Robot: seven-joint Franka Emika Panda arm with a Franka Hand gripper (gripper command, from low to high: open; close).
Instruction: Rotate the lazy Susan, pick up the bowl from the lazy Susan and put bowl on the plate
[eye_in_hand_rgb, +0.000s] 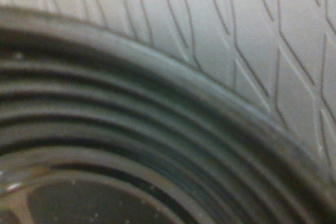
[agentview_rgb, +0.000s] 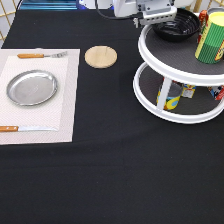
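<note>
The pincer (agentview_rgb: 150,20) sits at the black bowl's (agentview_rgb: 176,25) left rim on the lazy Susan's (agentview_rgb: 165,50) upper tier; whether it grips, I cannot tell.

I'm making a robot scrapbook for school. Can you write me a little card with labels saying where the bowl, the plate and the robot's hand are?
bowl: black bowl sits on the top tier of the lazy Susan, at the exterior view's top right
plate: silver plate on the placemat, nothing on it
gripper: gripper is at the bowl's rim
wrist view: close-up of the bowl's ribbed inside
other things: wooden coaster, fork, knife
</note>
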